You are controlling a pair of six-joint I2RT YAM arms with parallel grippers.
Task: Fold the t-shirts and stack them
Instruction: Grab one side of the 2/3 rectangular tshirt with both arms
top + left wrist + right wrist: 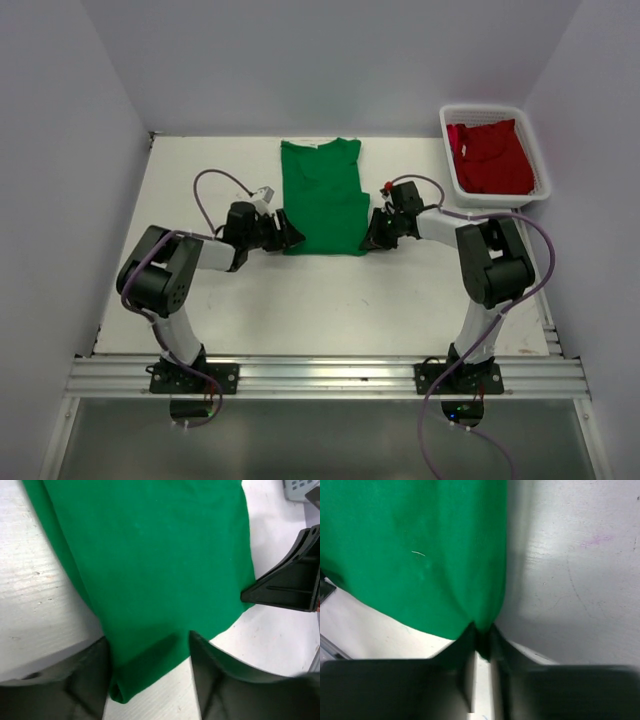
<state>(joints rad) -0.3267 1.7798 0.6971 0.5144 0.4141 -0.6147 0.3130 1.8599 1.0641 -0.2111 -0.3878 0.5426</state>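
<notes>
**Green t-shirt (322, 195): hem corners taken for folding**

Right gripper (481, 630): pinched tight on near right hem corner. Left gripper (147, 647): jaws apart, straddling near left hem corner, cloth between fingers (200, 655), not yet clamped. Matched corner holds, likely for carrying hem toward collar in one even fold. Garment flat on surface (330, 300), collar at far side. Red t-shirt (492, 155): bunched in white basket (500, 200), far right, well apart, probably next in line.
</notes>
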